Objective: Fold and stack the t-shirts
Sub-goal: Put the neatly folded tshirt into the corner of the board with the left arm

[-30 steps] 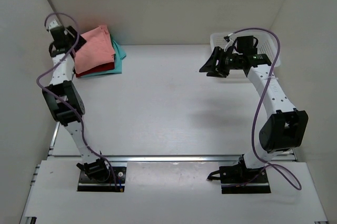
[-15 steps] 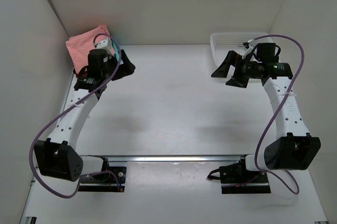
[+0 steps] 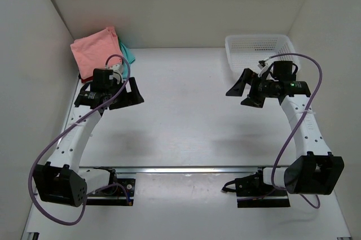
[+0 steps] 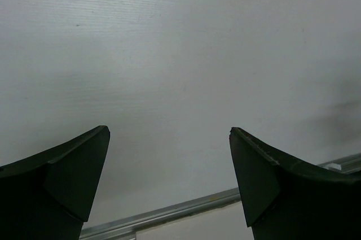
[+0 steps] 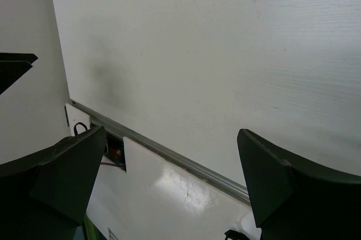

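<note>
A stack of folded t-shirts sits at the far left corner of the table in the top view. The salmon-pink t-shirt (image 3: 93, 52) lies on top, and a light teal edge (image 3: 128, 55) shows on its right; a red edge shows on its near side. My left gripper (image 3: 128, 94) is open and empty, just in front of the stack. Its wrist view shows bare table and a metal rail between the fingers (image 4: 67, 178). My right gripper (image 3: 241, 90) is open and empty, over the table in front of the basket. Its fingers (image 5: 282, 189) frame the table and a metal rail.
A white plastic mesh basket (image 3: 260, 45) stands at the far right, with nothing showing inside it. A metal rail (image 3: 192, 168) runs across the near edge of the table, with the arm bases on its near side. White walls close in the left, back and right sides.
My left arm swung down from the stack at the far left and came nearer over the table. My right arm drew back from the basket toward the near side.
</note>
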Available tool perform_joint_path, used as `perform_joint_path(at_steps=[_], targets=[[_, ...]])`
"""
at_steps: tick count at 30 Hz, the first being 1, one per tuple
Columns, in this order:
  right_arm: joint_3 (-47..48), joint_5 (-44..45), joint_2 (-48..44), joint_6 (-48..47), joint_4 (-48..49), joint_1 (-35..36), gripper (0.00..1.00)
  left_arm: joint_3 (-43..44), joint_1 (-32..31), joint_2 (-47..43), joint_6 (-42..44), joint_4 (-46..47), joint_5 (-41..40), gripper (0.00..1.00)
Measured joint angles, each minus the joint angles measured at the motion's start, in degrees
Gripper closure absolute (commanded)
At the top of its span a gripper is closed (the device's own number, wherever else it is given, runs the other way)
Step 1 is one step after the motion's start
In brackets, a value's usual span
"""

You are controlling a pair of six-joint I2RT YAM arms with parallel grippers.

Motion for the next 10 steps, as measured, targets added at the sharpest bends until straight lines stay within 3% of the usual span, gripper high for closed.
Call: perform_joint_path(at_steps=[10], targets=[[-1.4,-0.3,-0.7,0.5,0.7,3.1,0.01,3.2,-0.3,-0.3,3.3,-3.2,-0.9,0.01]])
